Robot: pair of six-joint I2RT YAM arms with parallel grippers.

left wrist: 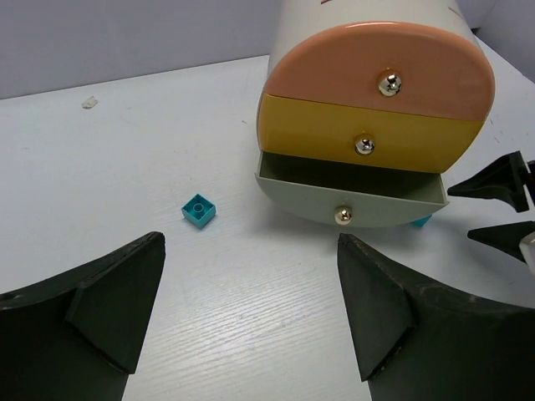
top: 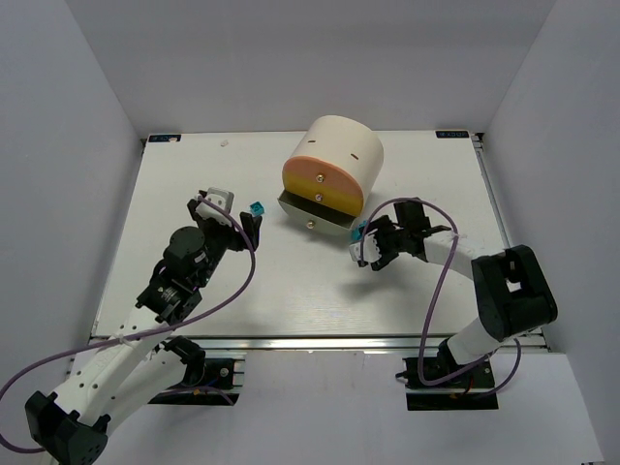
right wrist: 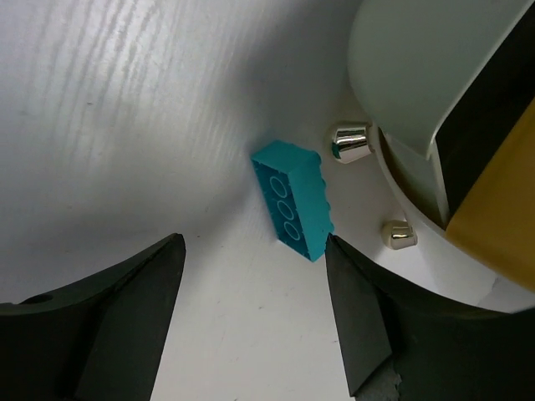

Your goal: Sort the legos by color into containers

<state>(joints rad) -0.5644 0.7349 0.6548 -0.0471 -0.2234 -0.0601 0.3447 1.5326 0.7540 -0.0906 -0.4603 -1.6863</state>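
Observation:
The cream drum (top: 334, 155) stands at the back centre, with a peach top drawer (left wrist: 380, 67), a yellow middle drawer (left wrist: 318, 129) and a cream bottom drawer (left wrist: 368, 205) pulled out. A small teal brick (left wrist: 198, 210) lies on the table left of the drum, just ahead of my open, empty left gripper (left wrist: 251, 251); it also shows in the top view (top: 257, 208). A long teal brick (right wrist: 294, 199) lies on its side by the open drawer's knob (right wrist: 349, 140). My right gripper (right wrist: 253, 251) is open, and its right fingertip is still short of the brick's near end. No green bricks show.
The white table (top: 194, 281) has raised rails along its edges. A small pale scrap (left wrist: 89, 102) lies near the back left. The right gripper's black fingers (left wrist: 501, 180) show beside the drum in the left wrist view. White walls enclose the table.

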